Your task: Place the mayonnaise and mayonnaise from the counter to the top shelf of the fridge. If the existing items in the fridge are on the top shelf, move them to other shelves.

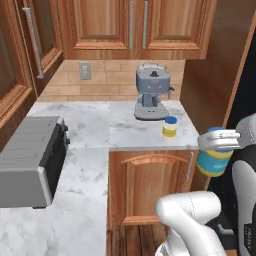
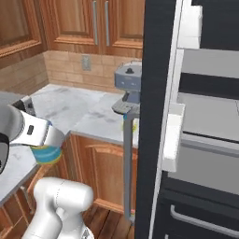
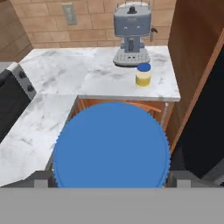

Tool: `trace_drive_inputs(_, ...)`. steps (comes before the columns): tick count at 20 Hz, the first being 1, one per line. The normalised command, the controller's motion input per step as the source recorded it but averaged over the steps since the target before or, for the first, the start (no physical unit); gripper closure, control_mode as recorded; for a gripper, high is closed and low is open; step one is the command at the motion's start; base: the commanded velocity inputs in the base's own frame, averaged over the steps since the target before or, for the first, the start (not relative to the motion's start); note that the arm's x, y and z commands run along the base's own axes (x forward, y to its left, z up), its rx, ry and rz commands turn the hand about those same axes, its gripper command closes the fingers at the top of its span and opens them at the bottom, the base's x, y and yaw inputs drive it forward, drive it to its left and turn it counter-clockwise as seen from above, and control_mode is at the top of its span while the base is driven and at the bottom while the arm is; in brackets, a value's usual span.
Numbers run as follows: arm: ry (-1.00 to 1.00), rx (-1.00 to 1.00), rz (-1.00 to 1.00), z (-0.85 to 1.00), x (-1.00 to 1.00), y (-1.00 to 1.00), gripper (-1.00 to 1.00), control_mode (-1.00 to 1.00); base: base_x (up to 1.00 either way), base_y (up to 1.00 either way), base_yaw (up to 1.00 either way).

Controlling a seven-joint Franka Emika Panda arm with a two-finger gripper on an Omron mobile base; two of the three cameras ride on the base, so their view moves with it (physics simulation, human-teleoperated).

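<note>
Filling your hand view, the blue serrated lid of a mayonnaise jar [image 3: 111, 146] sits between the two dark fingertips; your hand [image 1: 220, 141] is clenched on this jar. From the left base view you see its blue label and yellow base hanging in the air, off the counter's [image 1: 100, 127] front edge and level with the brown cabinet door [image 1: 150, 187] below it. From the right base view the jar's yellow-and-blue bottom pokes out under the white wrist.

Your second mayonnaise jar [image 1: 170, 127], pale cream-yellow with a blue lid, stands upright on the counter just right of and in front of the grey-blue coffee machine [image 1: 151, 93]. Grey toaster oven [image 1: 32, 160] sits on the left run of counter.

Fridge [image 2: 186, 140] stands open to the right, black door edge-on, grey shelves [image 2: 210, 116] inside.
</note>
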Motion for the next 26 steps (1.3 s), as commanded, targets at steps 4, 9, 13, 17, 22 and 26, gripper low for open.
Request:
trace_drive_inputs(4, 0.0, 0.0, 0.0, 0.0, 0.0, 0.0, 1.0, 1.0, -1.0, -0.51, 0.01)
trace_drive_inputs(9, 0.0, 0.0, 0.0, 0.0, 0.0, 0.0, 1.0, 1.0, -0.51, -0.96, -0.07)
trace_drive_inputs(13, 0.0, 0.0, 0.0, 0.0, 0.0, 0.0, 1.0, 1.0, 0.29, -1.0, -0.14)
trace_drive_inputs(17, 0.0, 0.0, 0.0, 0.0, 0.0, 0.0, 1.0, 1.0, 0.7, -1.0, -0.09)
trace_drive_inputs(22, 0.0, 0.0, 0.0, 0.0, 0.0, 0.0, 1.0, 1.0, 0.8, -0.63, -0.01)
trace_drive_inputs(26, 0.0, 0.0, 0.0, 0.0, 0.0, 0.0, 1.0, 1.0, 0.78, -0.57, -0.03)
